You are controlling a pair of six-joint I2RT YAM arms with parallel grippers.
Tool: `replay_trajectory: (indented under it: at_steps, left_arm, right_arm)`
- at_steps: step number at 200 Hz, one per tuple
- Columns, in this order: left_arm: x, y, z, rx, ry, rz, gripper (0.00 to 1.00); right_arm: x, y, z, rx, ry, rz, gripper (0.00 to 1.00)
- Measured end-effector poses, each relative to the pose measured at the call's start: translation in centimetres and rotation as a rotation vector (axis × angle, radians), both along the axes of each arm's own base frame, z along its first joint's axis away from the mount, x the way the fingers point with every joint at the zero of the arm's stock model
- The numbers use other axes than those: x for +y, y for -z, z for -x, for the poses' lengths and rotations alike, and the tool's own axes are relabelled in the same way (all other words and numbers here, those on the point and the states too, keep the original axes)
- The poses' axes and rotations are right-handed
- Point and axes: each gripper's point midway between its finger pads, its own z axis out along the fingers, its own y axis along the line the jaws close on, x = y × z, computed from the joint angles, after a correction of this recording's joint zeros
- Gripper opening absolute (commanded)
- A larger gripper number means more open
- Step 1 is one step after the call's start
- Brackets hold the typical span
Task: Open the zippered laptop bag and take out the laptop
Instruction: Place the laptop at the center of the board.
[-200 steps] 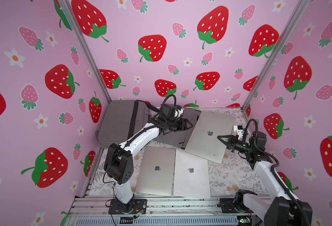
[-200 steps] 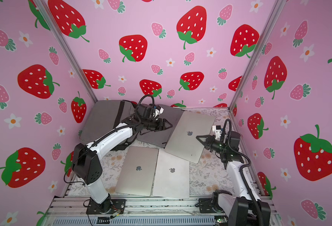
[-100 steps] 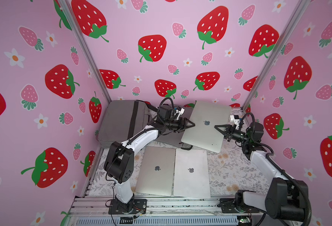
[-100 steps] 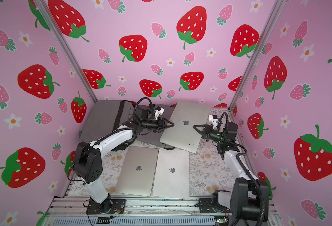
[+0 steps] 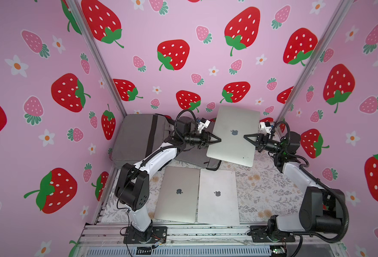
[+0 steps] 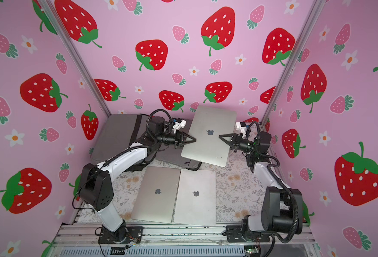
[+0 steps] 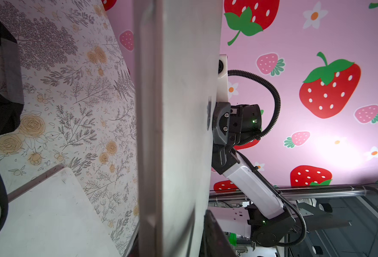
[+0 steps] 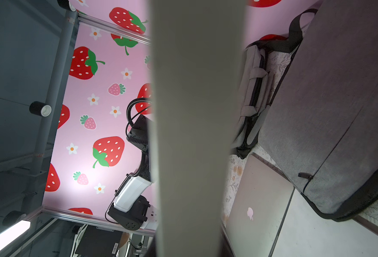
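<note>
One laptop (image 8: pixel 194 133) fills the middle of both wrist views.

Laptop (image 5: pixel 233 151): matt silver metal, smooth. Bag (image 5: pixel 137 138): grey woven cloth, blk trim. Table cover (image 5: pixel 270 184): prob. printed paper.

Laptops: three silver units in total. One is the raised laptop (image 5: pixel 234 142); two lie flat on the table (image 5: pixel 272 184), side by side, namely the near-left laptop (image 5: pixel 178 193) and the near-right laptop (image 5: pixel 217 195). Bags: two, both grey, namely the large bag (image 5: pixel 137 138) at the back and the smaller bag (image 5: pixel 197 159) partly beneath the raised unit. Robot arms: two, white and black. Grippers: two, one per arm, namely the left gripper (image 5: pixel 219 140) and the right gripper (image 5: pixel 246 136). Table: one.
</note>
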Motion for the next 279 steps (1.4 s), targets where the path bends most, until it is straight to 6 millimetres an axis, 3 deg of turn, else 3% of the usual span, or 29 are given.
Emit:
replay_trajectory:
  at_steps: [81, 192, 208, 254, 279]
  left_arm:
    - [0.2, -0.6, 0.0, 0.029, 0.012, 0.009, 0.33]
    - [-0.9, -1.9, -4.6, 0.021, 0.028, 0.045, 0.34]
    - [-0.9, -2.0, -5.0, 0.019, 0.028, 0.047, 0.29]
    - [-0.9, -2.5, -4.9, 0.023, 0.065, 0.063, 0.0]
    - [-0.9, -2.5, -4.8, 0.024, 0.069, 0.063, 0.0]
  right_arm:
    - [0.5, 0.4, -0.2, 0.022, -0.048, -0.002, 0.0]
    - [0.6, 0.1, -0.5, 0.006, -0.024, -0.006, 0.0]
    - [0.7, 0.1, -0.4, 0.003, -0.027, -0.005, 0.0]
    - [0.8, 0.2, -0.3, 0.003, -0.034, -0.003, 0.0]
    - [0.8, 0.5, -0.4, -0.003, -0.032, 0.006, 0.0]
